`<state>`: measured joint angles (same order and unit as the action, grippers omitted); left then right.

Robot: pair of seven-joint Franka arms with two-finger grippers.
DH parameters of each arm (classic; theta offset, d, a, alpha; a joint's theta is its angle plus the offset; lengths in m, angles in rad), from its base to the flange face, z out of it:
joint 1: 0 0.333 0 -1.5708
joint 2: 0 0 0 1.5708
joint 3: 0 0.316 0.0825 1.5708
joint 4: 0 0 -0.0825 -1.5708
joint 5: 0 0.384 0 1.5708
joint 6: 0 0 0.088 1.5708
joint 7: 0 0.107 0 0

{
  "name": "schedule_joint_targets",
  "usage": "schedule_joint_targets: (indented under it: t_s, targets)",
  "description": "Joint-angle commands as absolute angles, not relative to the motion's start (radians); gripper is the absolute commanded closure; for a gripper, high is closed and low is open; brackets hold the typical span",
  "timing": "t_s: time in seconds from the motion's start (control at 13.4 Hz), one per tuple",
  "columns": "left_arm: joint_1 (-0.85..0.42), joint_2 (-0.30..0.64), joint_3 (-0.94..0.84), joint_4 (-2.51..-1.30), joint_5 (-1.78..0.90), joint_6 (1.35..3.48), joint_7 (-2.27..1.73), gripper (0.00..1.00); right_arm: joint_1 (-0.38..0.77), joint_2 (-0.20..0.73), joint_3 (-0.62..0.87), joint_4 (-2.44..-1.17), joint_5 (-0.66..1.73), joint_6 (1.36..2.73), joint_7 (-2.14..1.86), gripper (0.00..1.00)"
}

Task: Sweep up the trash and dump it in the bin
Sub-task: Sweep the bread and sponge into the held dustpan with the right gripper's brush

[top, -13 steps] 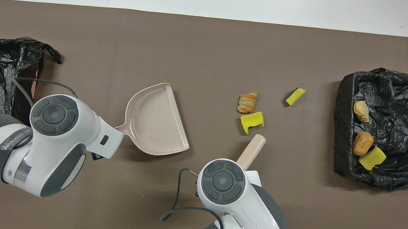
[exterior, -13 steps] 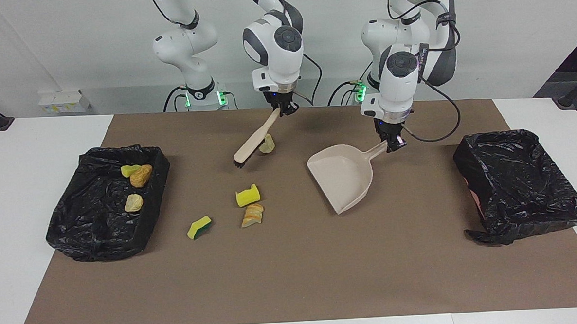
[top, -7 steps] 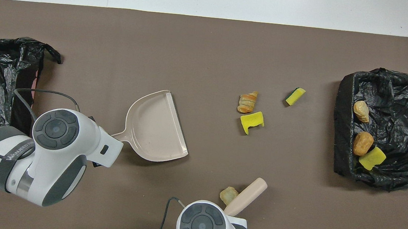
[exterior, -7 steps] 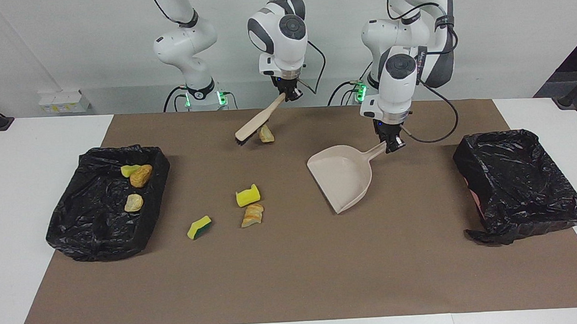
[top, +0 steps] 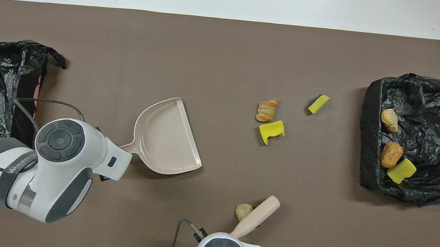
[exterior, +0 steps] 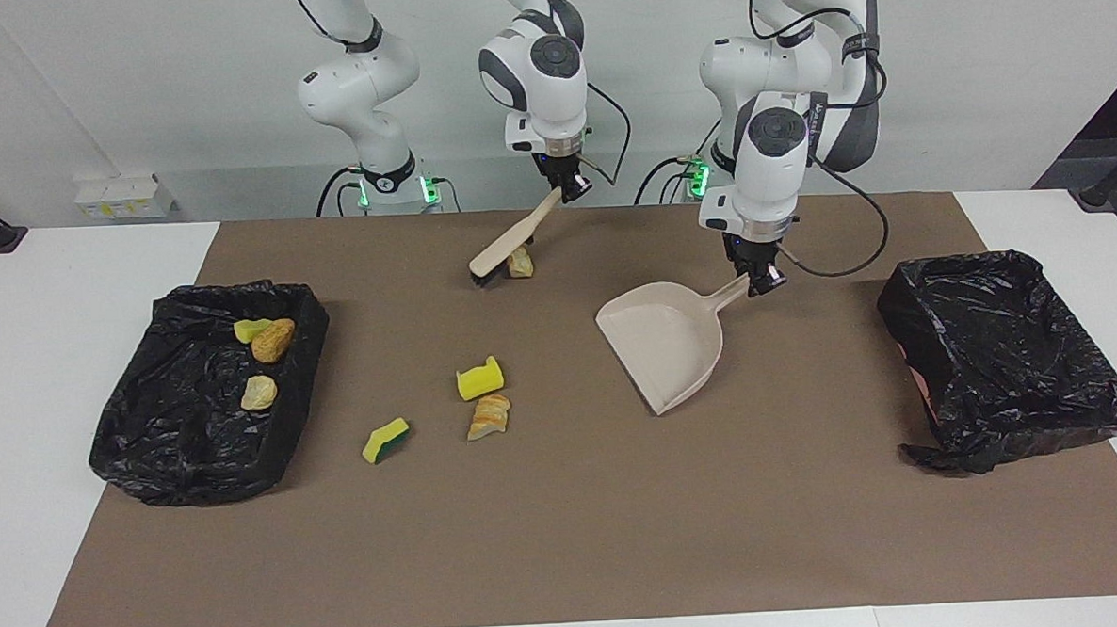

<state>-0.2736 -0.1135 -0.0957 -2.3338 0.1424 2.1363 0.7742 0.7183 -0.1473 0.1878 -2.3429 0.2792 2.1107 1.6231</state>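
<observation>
Tan lump (exterior: 520,263) at top centre now sits against the brush (exterior: 508,247), dragged clear of the other trash (exterior: 479,381). Right hand (exterior: 563,187) grasps the brush, left hand (exterior: 761,280) the dustpan (exterior: 666,346); sweeping panward seems next.

Seven small trash scraps. Three lie in the black-bag-lined bin (exterior: 301,362) at the right arm's end: yellow sponge piece (exterior: 251,329), tan-orange lump (exterior: 273,340), paler lump (exterior: 258,393). On the brown mat: curled yellow sponge (exterior: 479,379) touching a ridged bread-like lump (exterior: 489,416); a green-sided yellow sponge (exterior: 386,440) beside them; a pale lump (exterior: 520,263) nearest the robots.
</observation>
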Motion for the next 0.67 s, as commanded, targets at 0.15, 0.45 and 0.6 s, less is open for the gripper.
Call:
schedule_joint_targets:
  t_s: [0.15, 0.45, 0.6]
  targets:
    - [-0.267, -0.140, -0.097, -2.361, 0.163, 2.166, 0.742, 1.00, 0.719, -0.069, 0.187, -2.352, 0.313, 2.324, 1.553, 1.00]
    - [-0.267, -0.138, -0.097, -2.361, 0.161, 2.168, 0.738, 1.00, 0.637, 0.023, 0.183, -2.274, 0.301, 2.414, 1.387, 1.00]
    - [-0.267, -0.138, -0.097, -2.361, 0.161, 2.168, 0.738, 1.00, 0.569, 0.081, 0.183, -2.203, 0.299, 2.413, 1.280, 1.00]
